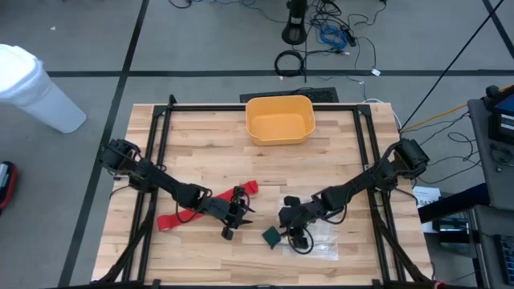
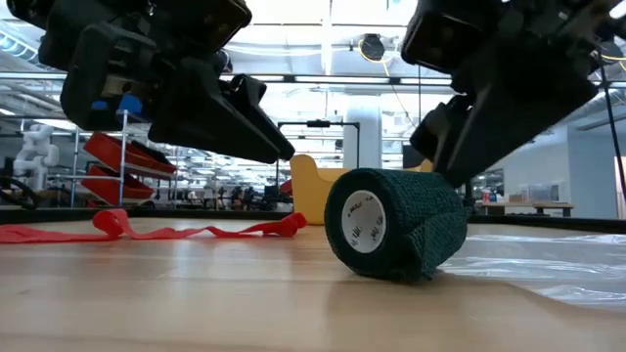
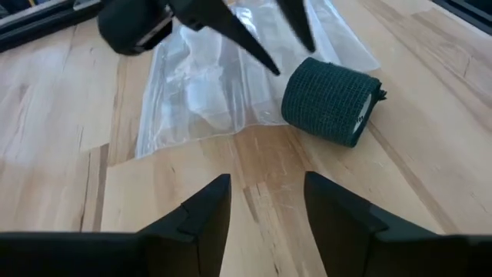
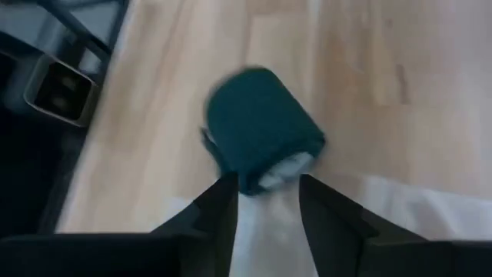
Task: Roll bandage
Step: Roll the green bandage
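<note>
Two grippers, left gripper (image 3: 265,204) and right gripper (image 4: 265,204), both parted and empty, flank the dark green rolled bandage (image 3: 330,100); the long red fabric strip (image 1: 205,207) lies flat, so pinch its end squarely.

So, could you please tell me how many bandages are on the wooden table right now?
2: a long red fabric strip bandage lies unrolled under the left arm, and a dark green rolled bandage sits at the clear plastic bag's edge.

Overhead, table-level, two wrists — shared table (image 1: 201,152)

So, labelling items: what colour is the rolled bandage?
Dark green roll, clearest in the left wrist view.
</note>
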`<state>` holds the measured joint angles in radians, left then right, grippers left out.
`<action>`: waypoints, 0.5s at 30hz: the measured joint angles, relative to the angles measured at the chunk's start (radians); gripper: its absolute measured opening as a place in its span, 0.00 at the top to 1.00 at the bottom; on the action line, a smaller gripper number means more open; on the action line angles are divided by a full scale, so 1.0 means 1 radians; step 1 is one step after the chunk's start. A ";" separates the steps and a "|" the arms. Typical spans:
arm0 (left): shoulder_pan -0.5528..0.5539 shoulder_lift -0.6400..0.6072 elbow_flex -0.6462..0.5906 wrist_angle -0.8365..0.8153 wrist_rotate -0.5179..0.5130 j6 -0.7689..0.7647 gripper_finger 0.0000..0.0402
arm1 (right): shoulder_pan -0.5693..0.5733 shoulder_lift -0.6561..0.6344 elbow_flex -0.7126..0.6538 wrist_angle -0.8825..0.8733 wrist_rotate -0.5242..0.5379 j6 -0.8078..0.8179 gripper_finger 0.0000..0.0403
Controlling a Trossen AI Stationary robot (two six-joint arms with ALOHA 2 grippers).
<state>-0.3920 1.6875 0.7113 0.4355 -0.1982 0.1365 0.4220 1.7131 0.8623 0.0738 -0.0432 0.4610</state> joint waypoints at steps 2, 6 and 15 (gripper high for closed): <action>-0.001 0.000 0.000 -0.002 0.000 0.000 0.57 | 0.011 0.011 0.000 0.043 -0.011 0.024 0.65; -0.001 0.000 0.000 -0.004 0.001 -0.018 0.57 | 0.013 0.038 0.000 0.058 -0.017 0.096 0.57; -0.001 0.000 0.000 -0.018 0.011 -0.052 0.57 | 0.010 0.168 0.000 0.221 -0.152 0.131 0.47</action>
<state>-0.3931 1.6875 0.7113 0.4173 -0.1871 0.0845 0.4318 1.8815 0.8623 0.2952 -0.1947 0.5920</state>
